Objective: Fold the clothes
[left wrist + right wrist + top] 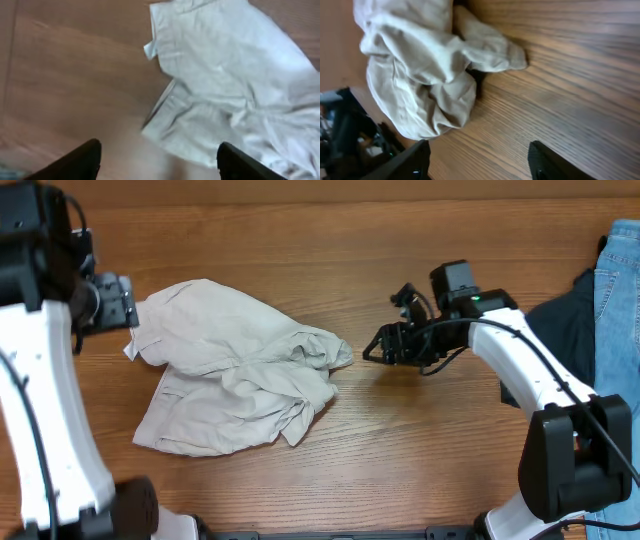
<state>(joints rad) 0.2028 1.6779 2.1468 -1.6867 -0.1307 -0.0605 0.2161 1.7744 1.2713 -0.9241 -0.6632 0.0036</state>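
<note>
- The beige shorts (235, 375) are lying crumpled in a loose heap on the left half of the wooden table (420, 460), not folded.
- I am holding my left gripper (122, 305) wide open, gripping nothing. It is hovering just beside the shorts' upper left edge, and the cloth is spreading away ahead of it in the left wrist view.
- I am holding my right gripper (372, 348) open and empty too. It is pointing at the shorts' right tip, near it but apart, with bare wood showing between the jaws.
- A dark garment (560, 330) and blue jeans (620, 290) are lying at the table's right edge, beyond my right arm and well apart from the shorts.
</note>
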